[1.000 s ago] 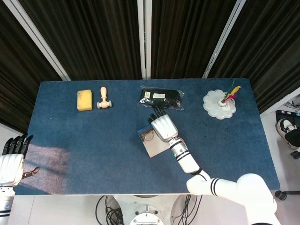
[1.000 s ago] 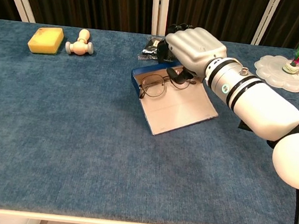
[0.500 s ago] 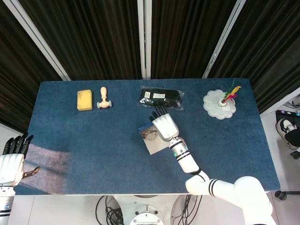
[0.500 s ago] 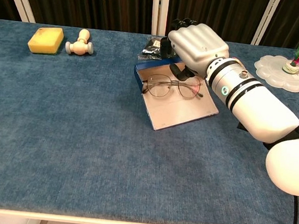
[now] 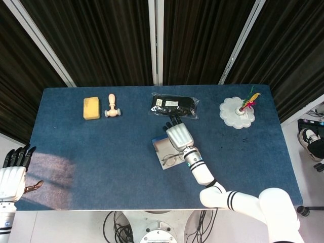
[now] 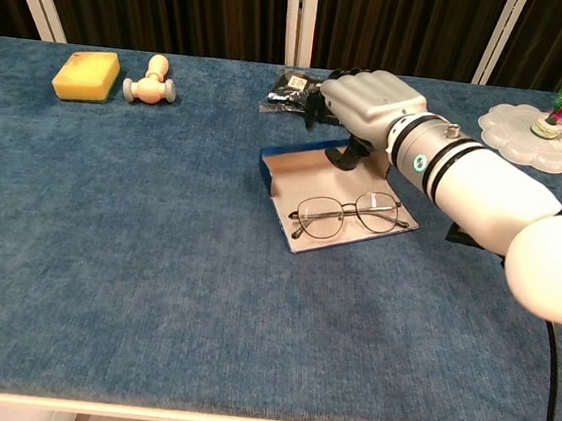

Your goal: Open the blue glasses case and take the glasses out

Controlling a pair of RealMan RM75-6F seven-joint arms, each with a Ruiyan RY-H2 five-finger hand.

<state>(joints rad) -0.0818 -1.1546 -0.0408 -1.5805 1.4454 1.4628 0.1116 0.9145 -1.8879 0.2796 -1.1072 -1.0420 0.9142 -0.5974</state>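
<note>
The blue glasses case (image 6: 268, 163) lies open mid-table, its pale inner flap (image 5: 163, 146) spread flat toward me. The thin-framed glasses (image 6: 349, 215) lie on that flap near its front edge, also seen in the head view as glasses (image 5: 172, 159). My right hand (image 6: 369, 99) hovers over the back of the case, thumb pointing down by its rear wall, apart from the glasses; the right hand (image 5: 179, 135) has its fingers stretched toward the far side. My left hand (image 5: 13, 174) hangs off the table's left edge, fingers apart, holding nothing.
A black pouch (image 6: 289, 89) lies just behind the case. A yellow sponge (image 6: 86, 74) and a wooden roller (image 6: 151, 80) sit at the far left. A white dish with a feathered toy (image 6: 538, 132) stands at the far right.
The right hand let go of the case's rear wall and the glasses slid down onto the front of the flap. The case flap dropped flat, and the right hand lowered slightly behind it.
</note>
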